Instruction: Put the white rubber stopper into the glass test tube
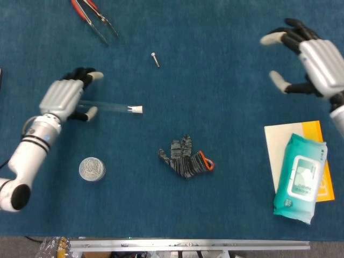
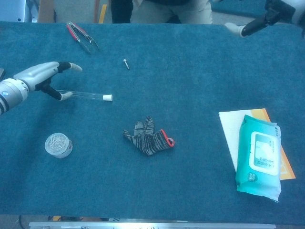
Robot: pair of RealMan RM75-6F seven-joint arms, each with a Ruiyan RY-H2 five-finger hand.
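The glass test tube (image 1: 110, 107) lies flat on the blue table, with the white rubber stopper (image 1: 137, 109) seated in its right end. The chest view shows the same tube (image 2: 86, 95) and stopper (image 2: 108, 98). My left hand (image 1: 64, 97) hovers over the tube's left end, fingers spread and holding nothing; its thumb tip is right beside the glass. This left hand (image 2: 40, 76) also appears at the left of the chest view. My right hand (image 1: 317, 62) is open at the far upper right, well away from the tube, and only part of it shows in the chest view.
A grey knit glove (image 1: 185, 157) lies at the centre. A round clear tub of small white sticks sits near the left forearm. Red-handled tongs (image 1: 94, 19) and a small screw (image 1: 155, 59) lie at the back. A teal wipes pack (image 1: 299, 180) rests on papers at the right.
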